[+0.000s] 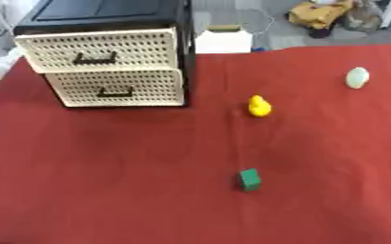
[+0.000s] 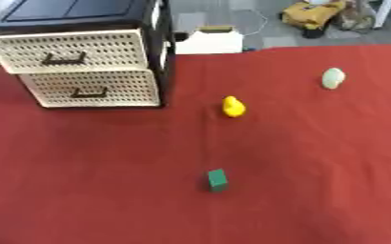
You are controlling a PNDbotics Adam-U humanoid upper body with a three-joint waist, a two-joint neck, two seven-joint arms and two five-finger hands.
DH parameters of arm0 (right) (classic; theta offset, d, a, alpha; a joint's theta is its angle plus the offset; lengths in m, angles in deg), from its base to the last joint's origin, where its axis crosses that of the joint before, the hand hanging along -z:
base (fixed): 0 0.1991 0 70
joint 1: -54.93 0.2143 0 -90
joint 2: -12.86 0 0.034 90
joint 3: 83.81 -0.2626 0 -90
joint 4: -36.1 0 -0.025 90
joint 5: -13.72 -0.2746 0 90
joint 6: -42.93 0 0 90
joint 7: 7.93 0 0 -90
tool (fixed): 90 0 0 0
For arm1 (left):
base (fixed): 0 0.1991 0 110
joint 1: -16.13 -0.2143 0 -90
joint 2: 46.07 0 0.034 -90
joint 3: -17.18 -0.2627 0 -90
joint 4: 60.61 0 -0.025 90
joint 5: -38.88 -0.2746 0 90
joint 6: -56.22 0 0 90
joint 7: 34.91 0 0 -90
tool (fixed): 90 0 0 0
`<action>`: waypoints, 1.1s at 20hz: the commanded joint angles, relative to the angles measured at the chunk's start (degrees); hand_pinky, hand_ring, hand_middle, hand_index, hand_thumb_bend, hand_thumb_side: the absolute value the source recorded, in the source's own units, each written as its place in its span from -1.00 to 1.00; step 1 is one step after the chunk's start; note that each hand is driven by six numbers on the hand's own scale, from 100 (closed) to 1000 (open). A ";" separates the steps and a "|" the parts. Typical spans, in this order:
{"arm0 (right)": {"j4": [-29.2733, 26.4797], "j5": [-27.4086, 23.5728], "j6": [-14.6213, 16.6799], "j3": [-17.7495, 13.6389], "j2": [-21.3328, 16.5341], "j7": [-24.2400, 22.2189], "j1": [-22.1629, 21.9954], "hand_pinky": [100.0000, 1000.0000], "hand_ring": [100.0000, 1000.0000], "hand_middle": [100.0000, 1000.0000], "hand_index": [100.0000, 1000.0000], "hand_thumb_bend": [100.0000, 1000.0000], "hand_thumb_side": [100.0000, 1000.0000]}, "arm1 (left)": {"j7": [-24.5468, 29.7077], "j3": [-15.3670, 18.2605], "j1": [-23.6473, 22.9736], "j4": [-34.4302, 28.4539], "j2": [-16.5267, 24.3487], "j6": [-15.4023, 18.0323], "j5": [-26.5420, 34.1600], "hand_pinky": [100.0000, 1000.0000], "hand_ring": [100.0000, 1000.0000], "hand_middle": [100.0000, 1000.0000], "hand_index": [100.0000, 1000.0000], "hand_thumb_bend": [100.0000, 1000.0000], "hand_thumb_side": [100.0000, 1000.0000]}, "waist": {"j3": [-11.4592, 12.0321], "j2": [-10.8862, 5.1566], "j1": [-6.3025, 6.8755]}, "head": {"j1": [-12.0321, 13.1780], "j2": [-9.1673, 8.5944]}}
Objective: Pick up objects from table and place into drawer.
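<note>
On a red tablecloth [image 1: 107, 190] stands a black drawer unit [image 1: 107, 57] at the far left, the upper of its two cream perforated drawers [image 1: 103, 50] slightly out, the lower pushed in. Right of it lies a yellow duck-shaped toy [image 1: 259, 106]; a green block [image 1: 249, 179] sits nearer; a pale oval object [image 1: 357, 77] lies far right. Neither robot hand shows.

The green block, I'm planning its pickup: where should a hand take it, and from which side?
Probably from above, pinching across the two side faces of the green block. It stands alone on the red cloth, with open space all round.
</note>
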 commanded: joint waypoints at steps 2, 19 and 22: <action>-0.95 0.42 -0.15 -0.69 -1.64 0.36 0.71 0.25 0.31 0.10 0.58 -0.86 0.27 | 1.53 0.17 1.04 -0.99 2.39 -0.64 1.58 0.01 -0.22 -0.09 0.73 -1.00 1.00 | 0.09 -0.73 -0.35 | -0.15 -0.76; -0.95 0.85 -0.88 -0.61 -1.82 0.19 0.29 0.25 0.30 0.09 0.57 -0.85 0.27 | 31.61 -3.64 8.34 -0.99 12.22 -1.35 -7.73 -1.00 -1.00 -1.00 0.66 -1.00 1.00 | 0.59 -0.98 -0.81 | -4.71 -2.08; -0.95 0.92 -0.96 -0.55 -1.87 0.12 0.24 0.25 0.31 0.09 0.57 -0.84 0.27 | 35.67 -4.17 10.19 -0.99 12.51 -1.85 -9.29 -1.00 -1.00 -1.00 0.55 -1.00 1.00 | 0.73 -1.08 -0.80 | -4.69 -1.85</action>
